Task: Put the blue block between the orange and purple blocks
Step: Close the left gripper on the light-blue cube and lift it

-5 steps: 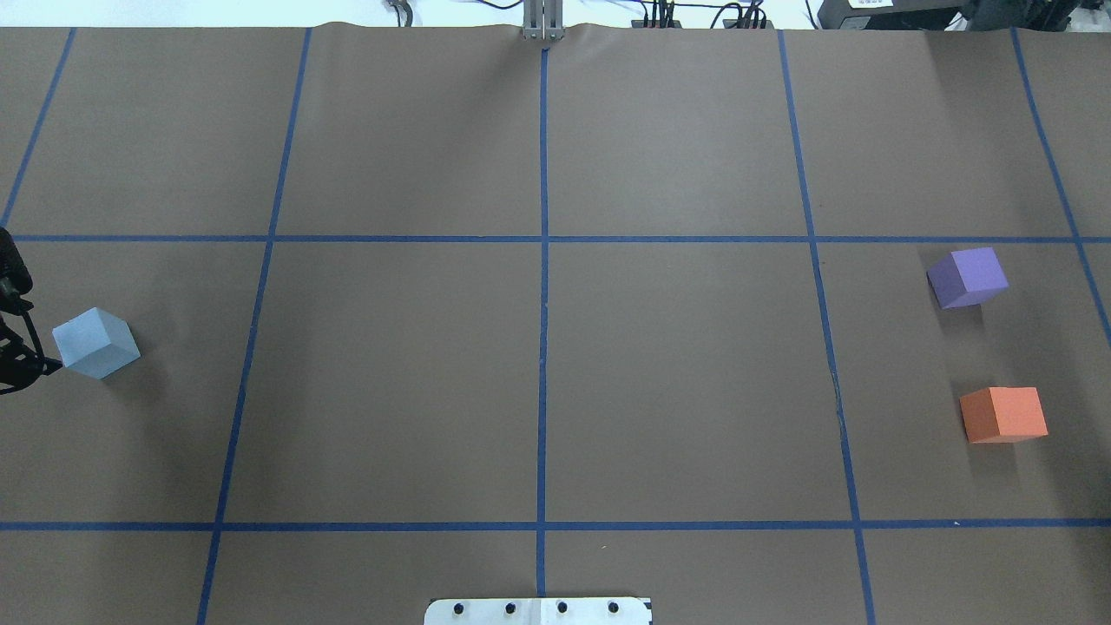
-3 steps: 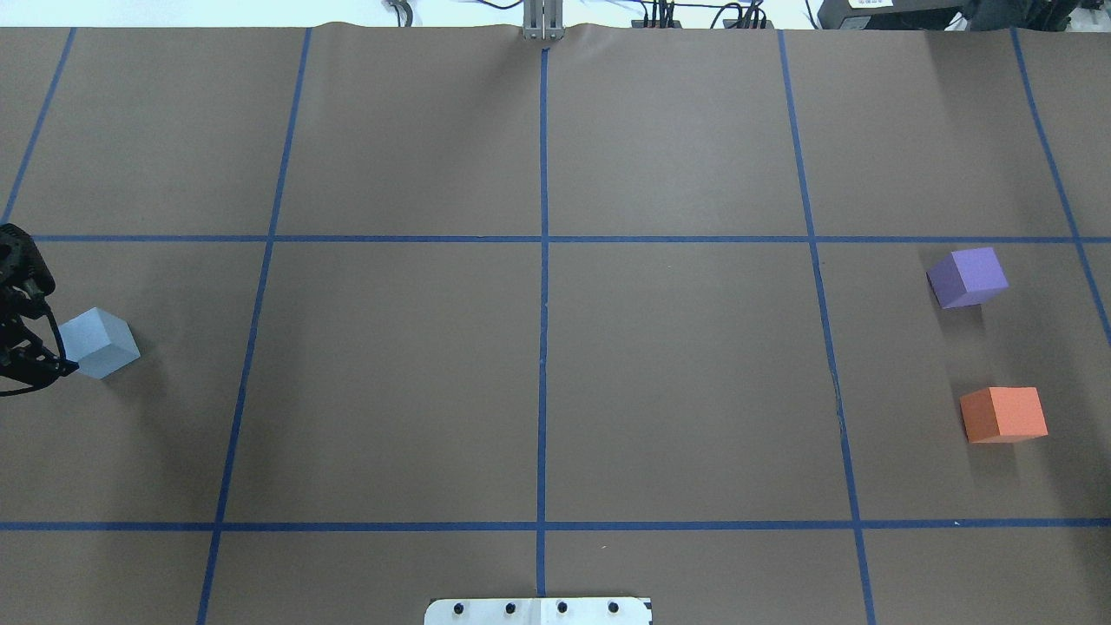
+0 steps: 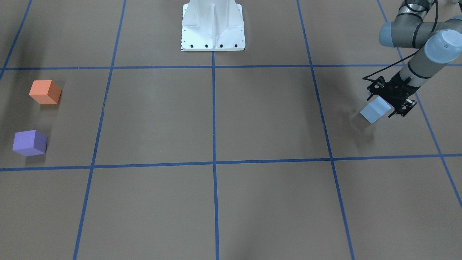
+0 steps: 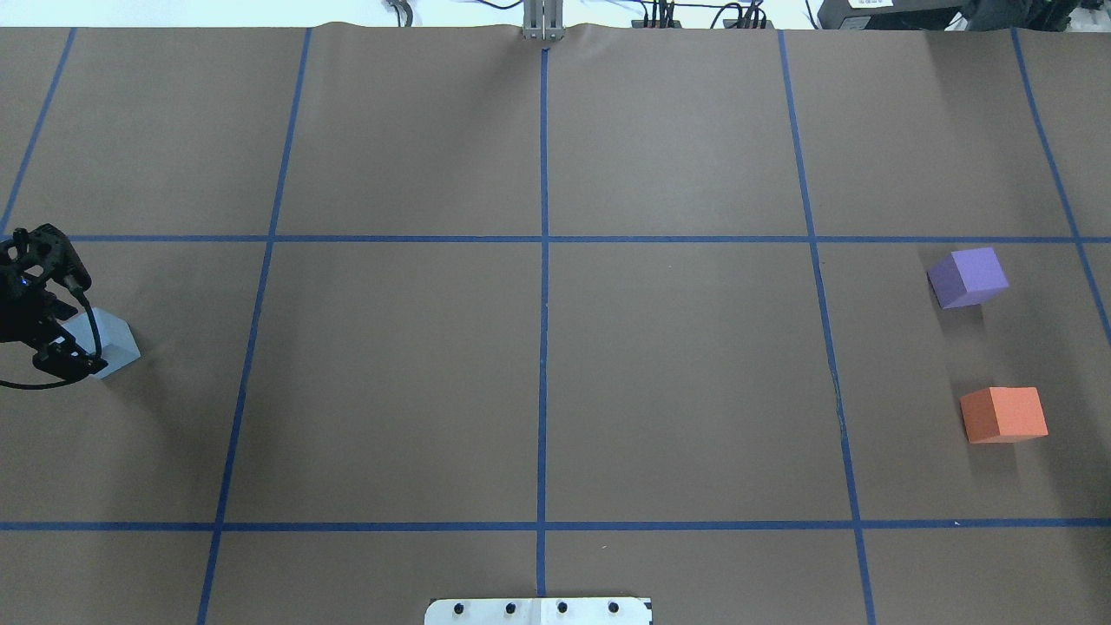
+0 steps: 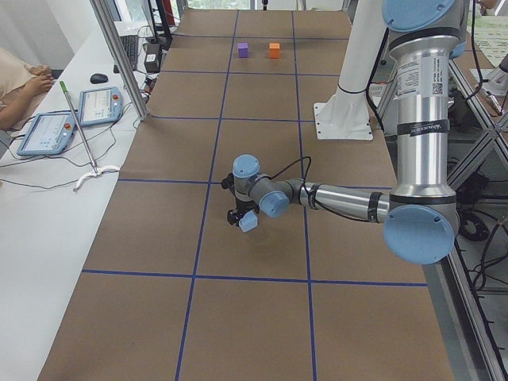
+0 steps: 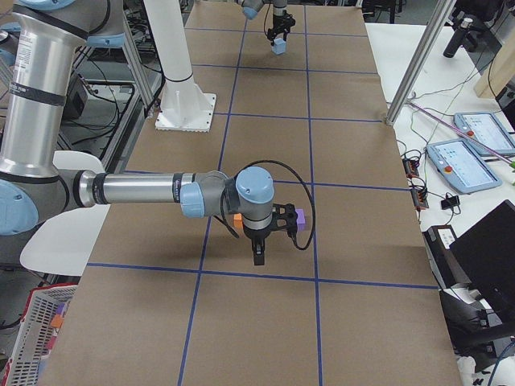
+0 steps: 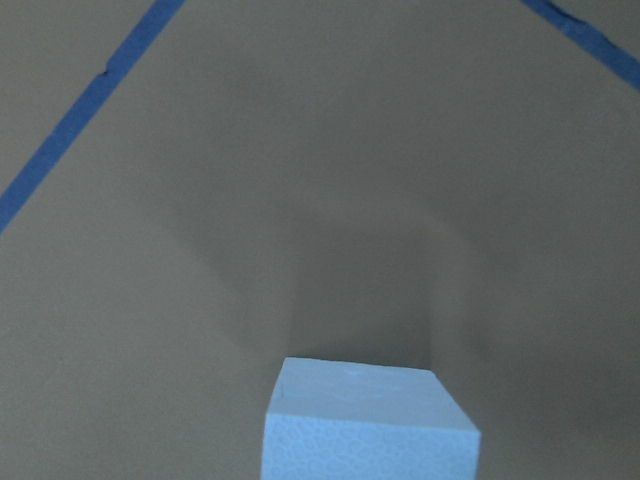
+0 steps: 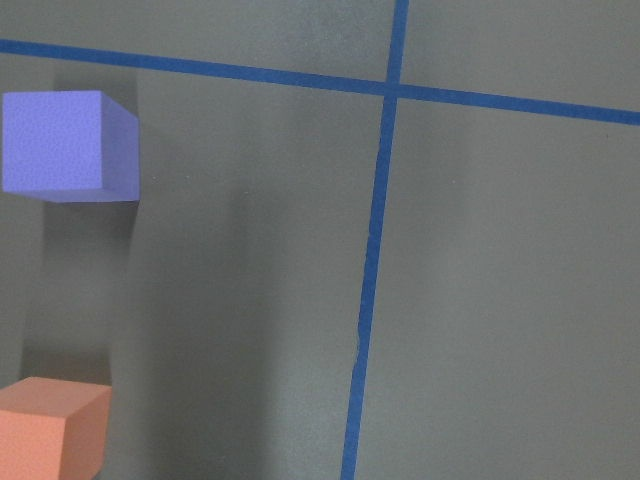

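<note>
The light blue block (image 4: 115,344) sits on the brown table at the far left, but at the right in the front view (image 3: 375,110). My left gripper (image 4: 57,318) is open and hangs over the block's left side, its fingers straddling it (image 3: 388,98). The left wrist view shows the block (image 7: 366,426) at the bottom centre, with no fingers in frame. The purple block (image 4: 968,276) and orange block (image 4: 1004,414) sit apart at the far right, with a gap between them. My right gripper (image 6: 257,251) hovers near them, seen only from the side, and is open.
The robot base plate (image 4: 538,611) lies at the near middle edge. Blue tape lines (image 4: 543,304) divide the brown table into squares. Cables and a bracket (image 4: 542,22) sit along the far edge.
My left gripper has moved in from the left edge toward the right and now overlaps the blue block. The blocks have not moved.
</note>
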{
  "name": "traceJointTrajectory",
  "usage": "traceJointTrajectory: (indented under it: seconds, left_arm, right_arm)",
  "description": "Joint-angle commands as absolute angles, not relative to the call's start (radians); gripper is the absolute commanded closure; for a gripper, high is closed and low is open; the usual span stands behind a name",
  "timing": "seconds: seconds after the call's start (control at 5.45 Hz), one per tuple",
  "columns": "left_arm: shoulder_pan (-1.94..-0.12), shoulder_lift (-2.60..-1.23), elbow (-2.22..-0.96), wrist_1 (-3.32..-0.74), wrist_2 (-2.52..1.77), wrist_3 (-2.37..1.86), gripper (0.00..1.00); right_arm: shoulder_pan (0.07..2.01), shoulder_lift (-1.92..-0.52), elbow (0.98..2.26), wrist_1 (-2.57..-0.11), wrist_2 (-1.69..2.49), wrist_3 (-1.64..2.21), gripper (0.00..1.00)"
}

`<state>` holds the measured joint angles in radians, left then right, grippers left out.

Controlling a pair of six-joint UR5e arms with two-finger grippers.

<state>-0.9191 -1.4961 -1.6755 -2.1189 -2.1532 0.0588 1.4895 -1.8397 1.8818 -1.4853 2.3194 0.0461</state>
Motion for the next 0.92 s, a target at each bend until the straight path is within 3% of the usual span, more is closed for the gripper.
traceJointTrajectory:
  seconds: [0.0,0.18,0.55,0.73]
  left_arm:
    - [-0.911,-1.509,-1.655,-2.120,-2.164,0.014,0.47]
    - [-0.910,-1.512,-1.663,-2.121,-2.175,-0.027,0.98]
    - [-0.910,-1.547,-1.708,-2.100,-2.314,-0.184,1.00]
    - [-0.879,-1.657,-1.710,-2.074,-2.322,-0.382,1.00]
  right_arm:
    - [1.489,-1.841,1.882,-1.485,2.319,0.048,0.00]
    - [1.489,-1.841,1.882,-1.485,2.319,0.048,0.00]
    - [1.489,-1.842,1.882,-1.486,2.319,0.048,0.00]
    - [1.489,-1.842,1.882,-1.485,2.321,0.048,0.00]
